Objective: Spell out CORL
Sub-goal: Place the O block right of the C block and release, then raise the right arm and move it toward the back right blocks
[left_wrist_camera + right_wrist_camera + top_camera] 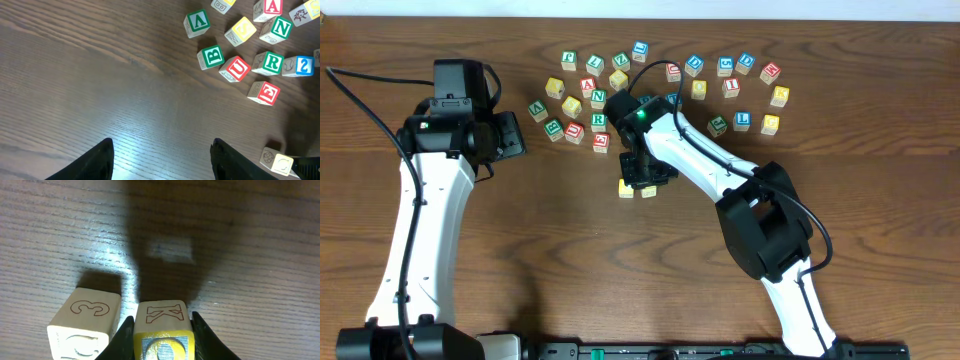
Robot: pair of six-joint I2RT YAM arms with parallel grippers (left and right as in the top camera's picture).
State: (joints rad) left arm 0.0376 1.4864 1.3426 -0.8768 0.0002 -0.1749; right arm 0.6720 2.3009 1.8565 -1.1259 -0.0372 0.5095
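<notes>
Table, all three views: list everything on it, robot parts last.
loose letter blocks: over twenty, with red, green, blue and yellow faces, in two clusters at the table's far side.
pale block: one, printed wood, on the table beside the held block.
held block: one, yellow top, between the right tool's fingers.
table: one, dark brown wood.
arms: two, white and black, left and right.
left tool: one, black, open over bare table.
right tool: one, black, shut on the held block.

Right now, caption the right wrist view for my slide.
Right gripper clamps a yellow-topped K cube beside a cube marked 3 on the wooden table.
</notes>
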